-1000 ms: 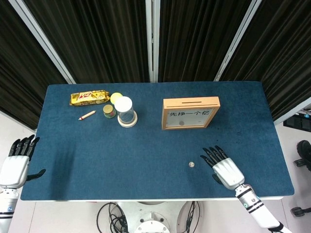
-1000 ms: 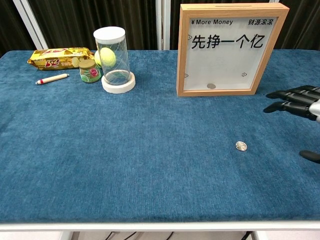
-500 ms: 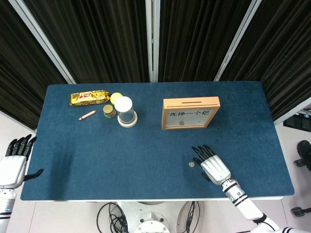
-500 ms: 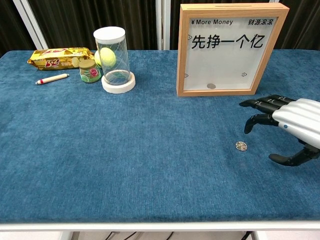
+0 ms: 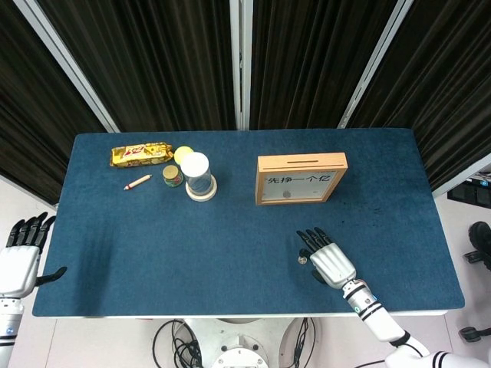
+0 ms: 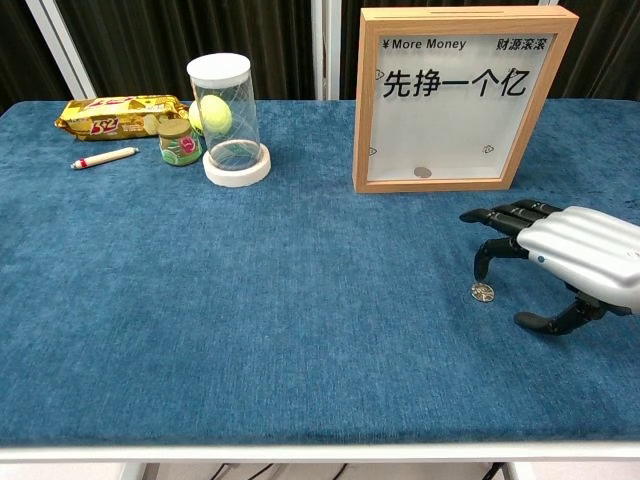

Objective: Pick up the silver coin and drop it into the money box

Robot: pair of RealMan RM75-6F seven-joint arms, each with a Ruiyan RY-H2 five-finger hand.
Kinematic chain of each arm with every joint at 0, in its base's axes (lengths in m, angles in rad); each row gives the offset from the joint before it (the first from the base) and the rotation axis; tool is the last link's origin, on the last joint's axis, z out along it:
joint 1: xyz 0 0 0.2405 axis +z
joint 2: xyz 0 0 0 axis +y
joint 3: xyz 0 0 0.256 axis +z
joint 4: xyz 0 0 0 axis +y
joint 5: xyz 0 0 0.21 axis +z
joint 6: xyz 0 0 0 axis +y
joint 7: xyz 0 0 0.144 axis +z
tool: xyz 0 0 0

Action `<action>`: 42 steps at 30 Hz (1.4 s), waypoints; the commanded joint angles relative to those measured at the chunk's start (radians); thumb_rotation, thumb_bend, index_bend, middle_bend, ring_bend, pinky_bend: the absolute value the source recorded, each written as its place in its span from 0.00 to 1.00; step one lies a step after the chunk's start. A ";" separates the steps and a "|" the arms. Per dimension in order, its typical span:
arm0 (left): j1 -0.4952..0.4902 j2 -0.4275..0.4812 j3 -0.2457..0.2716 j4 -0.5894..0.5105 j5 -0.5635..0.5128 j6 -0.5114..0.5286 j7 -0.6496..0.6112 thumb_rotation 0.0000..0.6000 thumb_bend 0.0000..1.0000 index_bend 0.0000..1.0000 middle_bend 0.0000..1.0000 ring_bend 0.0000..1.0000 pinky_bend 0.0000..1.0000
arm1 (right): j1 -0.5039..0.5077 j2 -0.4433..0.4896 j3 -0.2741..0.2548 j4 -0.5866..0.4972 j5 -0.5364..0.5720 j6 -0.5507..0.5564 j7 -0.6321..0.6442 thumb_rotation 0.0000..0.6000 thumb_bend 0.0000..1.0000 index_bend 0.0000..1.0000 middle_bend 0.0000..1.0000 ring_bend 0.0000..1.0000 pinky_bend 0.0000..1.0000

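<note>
Right hand (image 6: 575, 258) hovers palm-down just over the silver coin (image 6: 483, 292), fingers spread and empty, one fingertip (image 6: 479, 272) curled above it.

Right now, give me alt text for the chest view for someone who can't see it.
The robot's right hand hovers with fingers spread beside a silver coin lying on a blue table, in front of a wooden-framed money box. A clear jar and snacks sit far left.

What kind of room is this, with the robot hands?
Probably a robot lab or test room: black curtains on metal frames surround a blue table, and cables hang underneath it.
</note>
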 commanded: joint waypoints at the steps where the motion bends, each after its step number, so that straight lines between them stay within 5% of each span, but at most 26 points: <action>1: 0.000 0.001 0.000 0.000 0.001 0.000 -0.001 1.00 0.12 0.05 0.00 0.00 0.00 | 0.002 -0.003 -0.001 0.003 0.004 0.000 -0.001 1.00 0.24 0.38 0.00 0.00 0.00; 29: -0.001 0.008 0.000 -0.003 -0.001 -0.005 -0.003 1.00 0.12 0.05 0.00 0.00 0.00 | 0.025 -0.024 -0.009 0.017 0.046 -0.015 -0.014 1.00 0.27 0.39 0.00 0.00 0.00; 42: 0.002 0.008 0.002 0.005 0.003 -0.002 -0.013 1.00 0.12 0.05 0.00 0.00 0.00 | 0.024 -0.036 -0.015 0.032 0.052 -0.004 -0.014 1.00 0.27 0.48 0.00 0.00 0.00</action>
